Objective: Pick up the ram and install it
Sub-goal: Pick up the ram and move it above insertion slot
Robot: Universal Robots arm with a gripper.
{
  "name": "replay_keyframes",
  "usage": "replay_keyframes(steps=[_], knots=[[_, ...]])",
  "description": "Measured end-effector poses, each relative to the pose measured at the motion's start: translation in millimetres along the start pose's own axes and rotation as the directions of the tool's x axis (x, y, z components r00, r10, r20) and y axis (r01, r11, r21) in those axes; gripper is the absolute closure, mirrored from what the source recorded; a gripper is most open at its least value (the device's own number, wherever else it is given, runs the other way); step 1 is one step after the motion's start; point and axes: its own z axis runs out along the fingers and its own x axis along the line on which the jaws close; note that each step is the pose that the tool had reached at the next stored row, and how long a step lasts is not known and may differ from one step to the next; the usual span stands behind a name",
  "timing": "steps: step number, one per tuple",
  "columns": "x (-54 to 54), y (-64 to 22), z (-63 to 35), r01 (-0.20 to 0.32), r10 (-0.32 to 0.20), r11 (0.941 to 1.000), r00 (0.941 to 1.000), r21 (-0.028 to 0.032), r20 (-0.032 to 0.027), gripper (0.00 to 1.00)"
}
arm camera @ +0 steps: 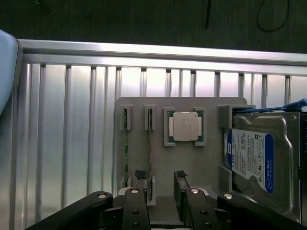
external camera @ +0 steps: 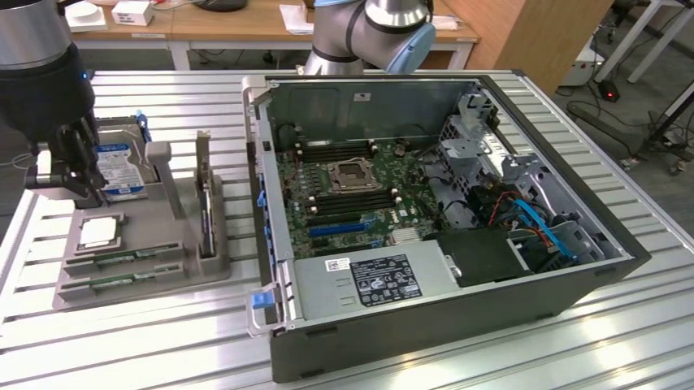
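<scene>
broadly, everything is carried by a slatted metal table. toward three o'clock in the exterior view, an open computer case is laid on its side. its green motherboard is exposed, and a grey power supply is fitted at the case's six o'clock edge. the robot arm is seen at twelve o'clock, behind the case.

at nine o'clock of the case, just beside it, a grey parts holder is set on the table. a hard drive with a blue and white label is laid flat at the holder's twelve o'clock end. the dark gripper is hung above the holder, close to the drive at its nine o'clock side. a square silver processor is seated flat at six o'clock of the drive.

two green sticks are slotted on edge at the holder's six o'clock end. the inner ram stick is placed just beside the processor, and the outer ram stick lies parallel beyond it.

in the wrist view the holder, drive, processor, inner ram stick and outer ram stick are seen from above. the gripper is shown with its fingers spread apart and nothing pinched. the inner ram stick is lined up within their gap, nearer one finger.
</scene>
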Motion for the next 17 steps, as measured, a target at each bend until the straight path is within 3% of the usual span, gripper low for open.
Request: replay_keyframes(steps=[17], knots=[[5.5,0.1,0.1,0.001,-0.001,1.0,1.0,0.0,-0.0001,0.65]])
